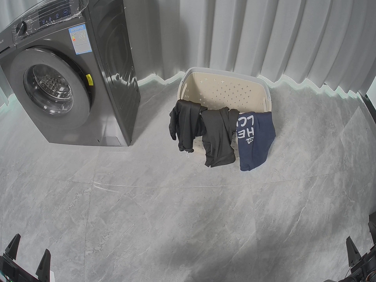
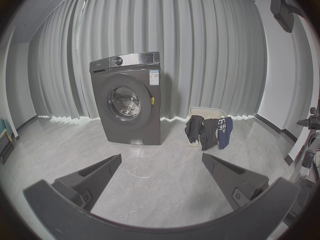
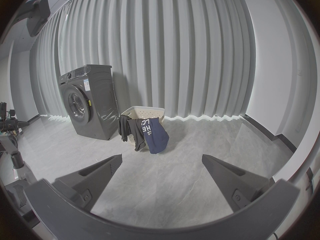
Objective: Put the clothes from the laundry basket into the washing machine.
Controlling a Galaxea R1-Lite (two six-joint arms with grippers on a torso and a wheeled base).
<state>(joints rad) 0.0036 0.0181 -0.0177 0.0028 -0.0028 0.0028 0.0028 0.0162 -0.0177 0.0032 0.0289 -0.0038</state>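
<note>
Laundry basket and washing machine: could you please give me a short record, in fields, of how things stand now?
laundry basket: beige, on the floor by the curtain
washing machine: left of the basket, door shut
clothes: black garment, dark grey garment and navy shirt, all draped over the basket's near rim
left gripper: open, empty, far from the basket
right gripper: open, empty

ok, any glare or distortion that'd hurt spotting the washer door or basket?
Head view: glare streaks on the washer side, door glass readable, basket evenly lit. Left wrist view: fisheye bows the curtain, corners dark, left pincer hides floor. Right wrist view: same, with right pincer.
</note>
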